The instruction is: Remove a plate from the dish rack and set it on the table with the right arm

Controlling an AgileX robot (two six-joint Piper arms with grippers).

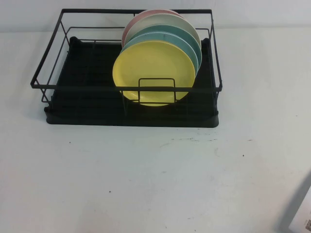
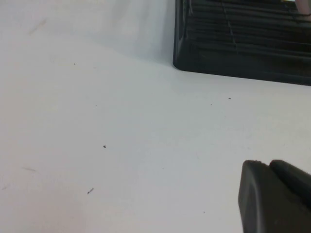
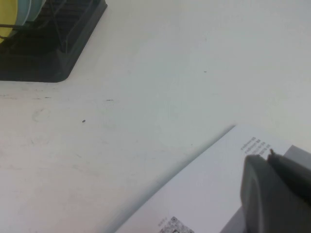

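Note:
The yellow plate (image 1: 153, 73) stands upright at the front of a row of plates in the black wire dish rack (image 1: 58, 73), behind its small wire loop. A sliver of the plate (image 3: 7, 22) and a rack corner (image 3: 53, 53) show in the right wrist view. Neither gripper shows in the high view. My right gripper (image 3: 267, 156) is shut and empty, low over a white printed sheet, well away from the rack. My left gripper (image 2: 268, 164) is shut and empty over the bare table (image 2: 121, 145), short of the rack's other front corner (image 2: 233, 53).
Behind the yellow plate stand a light blue plate (image 1: 187, 46), a teal plate (image 1: 170, 30), a cream-white plate (image 1: 160, 20) and a pink one (image 1: 131, 26). A white printed sheet (image 3: 204, 194) lies at the table's near right corner (image 1: 303, 213). The off-white table (image 1: 146, 174) stretches in front of the rack.

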